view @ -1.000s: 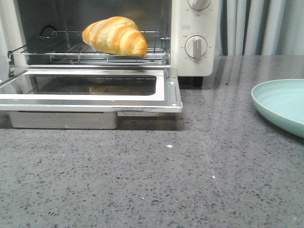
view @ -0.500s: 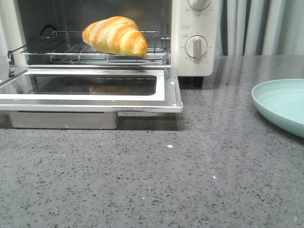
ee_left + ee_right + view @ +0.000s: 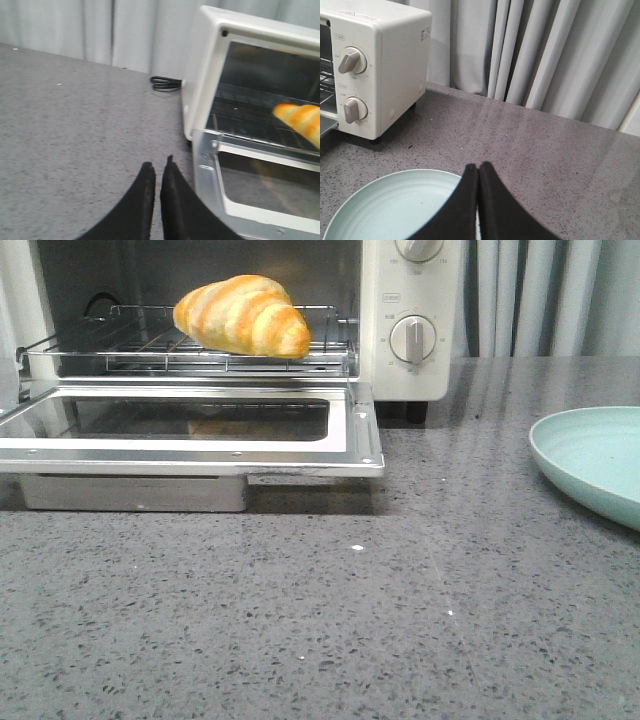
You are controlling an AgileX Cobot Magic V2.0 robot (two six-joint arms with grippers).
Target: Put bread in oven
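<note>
The bread [image 3: 243,315], golden orange with cream stripes, lies on the wire rack inside the cream-white oven [image 3: 405,375]. The oven's glass door [image 3: 200,425] hangs open, flat over the counter. The bread's end also shows in the left wrist view [image 3: 301,119], inside the oven [image 3: 200,75]. My left gripper [image 3: 158,167] is shut and empty, above the counter beside the door's corner. My right gripper [image 3: 478,168] is shut and empty, above the rim of a pale green plate [image 3: 395,205]. Neither gripper shows in the front view.
The pale green plate [image 3: 595,460] sits at the right of the grey speckled counter. The oven's knobs [image 3: 412,338] face forward. A black cord [image 3: 165,84] lies behind the oven. Grey curtains hang at the back.
</note>
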